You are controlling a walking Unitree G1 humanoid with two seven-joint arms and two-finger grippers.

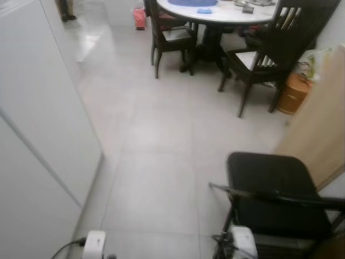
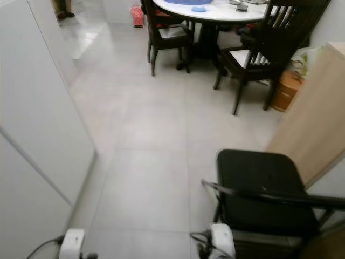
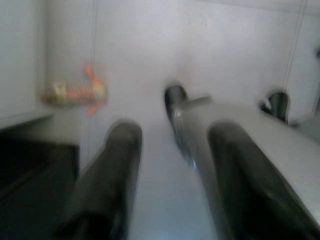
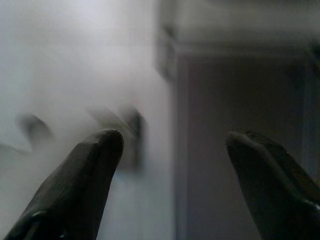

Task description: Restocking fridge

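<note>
Left eye view is showing the white fridge (image 1: pixel 38 135) standing at the robot's left, a black folding chair (image 1: pixel 272 197) at right. Left wrist view: left claw (image 3: pixel 172 190) is hanging with fingers apart, empty. Right wrist view: right claw (image 4: pixel 172 190) is gaping wide, empty.

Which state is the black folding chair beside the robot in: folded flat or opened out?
Opened out. The black folding chair stands on the tiled floor with its seat level and its backrest bar raised nearer the camera.

- The pale tiled floor (image 1: pixel 156 162) carries a black folding chair (image 1: pixel 272 199) near right.
- Far off stand dark dining chairs (image 1: pixel 259 54) around a round white worktop (image 1: pixel 226 13).
- An orange container (image 1: pixel 294 93) sits far right.
</note>
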